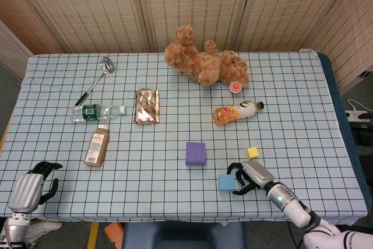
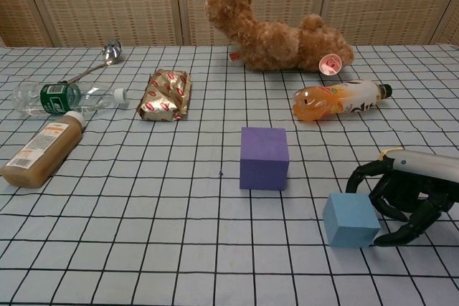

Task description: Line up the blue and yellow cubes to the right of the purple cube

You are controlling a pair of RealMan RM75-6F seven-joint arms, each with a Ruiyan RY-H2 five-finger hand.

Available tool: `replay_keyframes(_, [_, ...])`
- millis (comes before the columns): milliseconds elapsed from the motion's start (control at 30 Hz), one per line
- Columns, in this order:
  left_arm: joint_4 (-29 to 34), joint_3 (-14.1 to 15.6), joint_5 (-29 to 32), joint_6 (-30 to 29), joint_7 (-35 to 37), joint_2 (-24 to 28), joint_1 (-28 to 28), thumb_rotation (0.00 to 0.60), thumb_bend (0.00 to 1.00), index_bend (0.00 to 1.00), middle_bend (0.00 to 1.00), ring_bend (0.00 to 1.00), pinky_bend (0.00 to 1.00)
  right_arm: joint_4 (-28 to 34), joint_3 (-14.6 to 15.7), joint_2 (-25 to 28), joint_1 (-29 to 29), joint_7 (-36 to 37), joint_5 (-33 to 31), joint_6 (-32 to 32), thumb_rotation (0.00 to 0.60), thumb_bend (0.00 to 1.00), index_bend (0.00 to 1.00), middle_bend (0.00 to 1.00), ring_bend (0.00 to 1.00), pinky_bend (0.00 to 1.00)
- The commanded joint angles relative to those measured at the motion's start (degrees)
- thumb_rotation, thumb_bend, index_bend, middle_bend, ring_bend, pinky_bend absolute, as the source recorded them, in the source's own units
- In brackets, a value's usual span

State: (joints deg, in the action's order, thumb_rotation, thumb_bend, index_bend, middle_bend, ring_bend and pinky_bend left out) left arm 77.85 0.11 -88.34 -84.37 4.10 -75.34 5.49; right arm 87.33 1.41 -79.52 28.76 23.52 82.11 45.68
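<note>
The purple cube (image 1: pixel 195 153) (image 2: pixel 264 158) sits near the table's middle front. The blue cube (image 1: pixel 226 182) (image 2: pixel 349 220) lies to its front right. Further right and back is the small yellow cube (image 1: pixel 252 153), almost hidden behind my right hand in the chest view. My right hand (image 1: pixel 247 177) (image 2: pixel 401 195) is low over the cloth at the blue cube's right side. Its fingers are bent and spread, with the tips close to the cube and nothing held. My left hand (image 1: pixel 29 190) rests at the front left corner with loosely bent fingers, holding nothing.
An orange drink bottle (image 1: pixel 236 112) and a teddy bear (image 1: pixel 204 62) lie behind the cubes. A foil snack pack (image 1: pixel 148 106), a water bottle (image 1: pixel 96 111), a brown bottle (image 1: pixel 97 147) and a ladle (image 1: pixel 98 79) are on the left. The table's front edge (image 1: pixel 175 218) runs just below the blue cube.
</note>
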Motion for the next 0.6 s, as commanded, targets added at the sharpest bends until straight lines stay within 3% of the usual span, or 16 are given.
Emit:
replay_keyframes(33, [0.0,0.0,0.0,0.0,0.0,0.0,0.0,0.600,0.54,0.35,0.36,0.24,0.52,-0.7,0.0,-1.2,-0.7,0.0,0.1,1.6,0.600,0.01,0.43,0.79,0.88,1.00])
replay_keyframes(333, [0.0,0.0,-0.1,0.1,0.0,0.0,0.1,0.600,0.54,0.35,0.36,0.24,0.52,-1.7,-0.5,-2.7,-1.6,-0.1,-0.4,3.7,0.600,0.01,0.54,0.81,0.89,1.00])
replay_keyframes(600, [0.0,0.1,0.0,0.3,0.0,0.0,0.1,0.600,0.54,0.35,0.36,0.24,0.51,-2.5,-1.9,-3.2,-2.3,-1.6,-1.9,6.0,0.600,0.01,0.55,0.81,0.89,1.00])
